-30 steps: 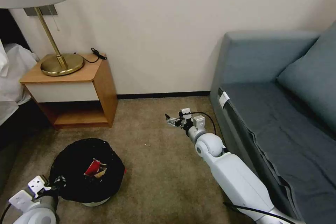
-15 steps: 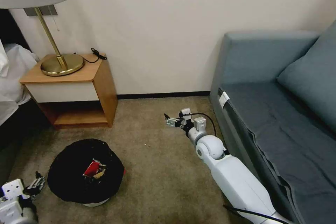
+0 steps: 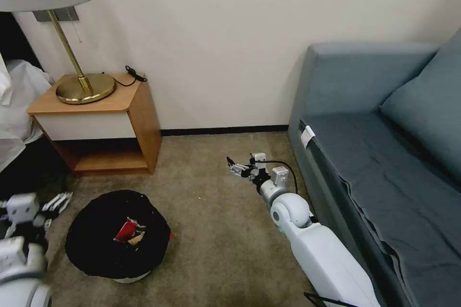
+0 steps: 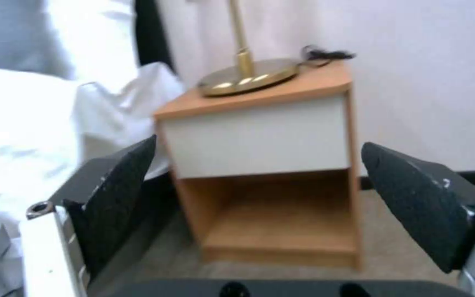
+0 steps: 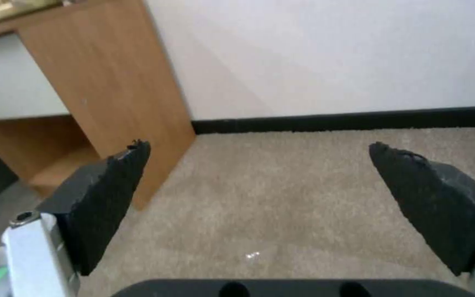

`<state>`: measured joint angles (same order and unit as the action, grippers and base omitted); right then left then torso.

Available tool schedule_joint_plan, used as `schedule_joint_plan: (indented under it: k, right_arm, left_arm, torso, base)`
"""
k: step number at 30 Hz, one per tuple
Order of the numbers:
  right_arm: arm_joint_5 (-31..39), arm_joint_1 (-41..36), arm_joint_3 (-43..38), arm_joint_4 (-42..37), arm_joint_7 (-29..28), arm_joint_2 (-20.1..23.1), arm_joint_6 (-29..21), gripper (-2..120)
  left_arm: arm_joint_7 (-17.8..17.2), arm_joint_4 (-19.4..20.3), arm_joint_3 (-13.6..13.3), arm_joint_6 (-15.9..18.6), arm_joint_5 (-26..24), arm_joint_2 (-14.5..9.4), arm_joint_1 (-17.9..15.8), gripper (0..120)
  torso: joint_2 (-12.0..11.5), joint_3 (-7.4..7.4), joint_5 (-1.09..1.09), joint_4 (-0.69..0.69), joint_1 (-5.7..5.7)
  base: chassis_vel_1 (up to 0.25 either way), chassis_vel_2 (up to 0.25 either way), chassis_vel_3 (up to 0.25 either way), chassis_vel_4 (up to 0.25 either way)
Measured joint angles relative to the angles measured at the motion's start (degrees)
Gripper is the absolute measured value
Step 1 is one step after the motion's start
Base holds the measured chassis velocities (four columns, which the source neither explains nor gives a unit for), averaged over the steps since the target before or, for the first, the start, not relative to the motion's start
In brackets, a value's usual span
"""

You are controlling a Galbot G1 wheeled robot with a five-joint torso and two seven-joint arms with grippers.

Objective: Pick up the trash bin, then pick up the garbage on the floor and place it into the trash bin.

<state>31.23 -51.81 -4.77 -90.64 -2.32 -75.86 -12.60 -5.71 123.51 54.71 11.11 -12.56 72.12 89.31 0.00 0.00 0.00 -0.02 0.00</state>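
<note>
The trash bin [image 3: 96, 244], round and lined with a crinkly black bag, stands on the carpet at lower left in the head view. Garbage [image 3: 128, 231] lies inside it: a red-and-white packet and a crumpled tan piece. My left gripper [image 3: 58, 201] is open, apart from the bin, just above and left of its rim; in the left wrist view [image 4: 254, 198] its black pads frame the nightstand. My right gripper [image 3: 232, 165] hovers open over bare carpet near the sofa, and nothing lies between its pads in the right wrist view [image 5: 259, 198].
A wooden nightstand [image 3: 103, 124] with a brass lamp [image 3: 84, 87] stands against the wall at left, white bedding [image 3: 17, 100] beside it. A grey-blue sofa [image 3: 384, 153] runs along the right. Carpet [image 3: 216, 230] lies open between bin and sofa.
My left gripper let go of the bin's rim, swung out to the left and rose; the bin stays on the floor. The right arm barely shifted.
</note>
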Motion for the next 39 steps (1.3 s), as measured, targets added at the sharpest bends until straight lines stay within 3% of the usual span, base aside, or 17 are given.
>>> schedule_joint_plan:
  k: [3,7,9,12,39]
  right_arm:
    - [0.83,-0.13,-0.41,-0.12,0.19,-0.98,0.61,100]
    - [0.99,-0.05,-0.48,0.07,0.31,-1.54,0.84,100]
    - [1.71,0.43,-0.74,1.27,0.24,-3.77,1.05,100]
    - [1.74,0.49,-0.86,2.01,0.06,-4.93,1.0,100]
    - [1.61,0.59,-0.82,2.21,-0.07,-5.01,0.79,100]
  left_arm:
    - [0.39,-1.1,-3.04,1.45,-0.2,0.17,-1.99,100]
    - [0.4,-1.75,-4.04,1.7,-0.18,0.61,-2.65,100]
    - [0.37,-4.09,-7.0,1.92,0.99,2.14,-4.31,100]
    - [0.36,-4.79,-7.79,2.02,1.76,2.61,-4.7,100]
    - [0.11,-4.87,-7.7,2.06,1.85,2.73,-4.58,100]
  torso:
    - [0.0,0.0,0.0,0.01,0.0]
    - [0.0,0.0,0.0,0.01,0.0]
    - [0.0,0.0,0.0,0.02,0.0]
    - [0.0,0.0,0.0,0.02,0.0]
    - [0.0,0.0,0.0,0.02,0.0]
  base:
    - [0.0,0.0,0.0,0.0]
    - [0.0,0.0,0.0,0.0]
    - [0.0,0.0,0.0,0.0]
    - [0.0,0.0,0.0,0.0]
    - [0.0,0.0,0.0,0.0]
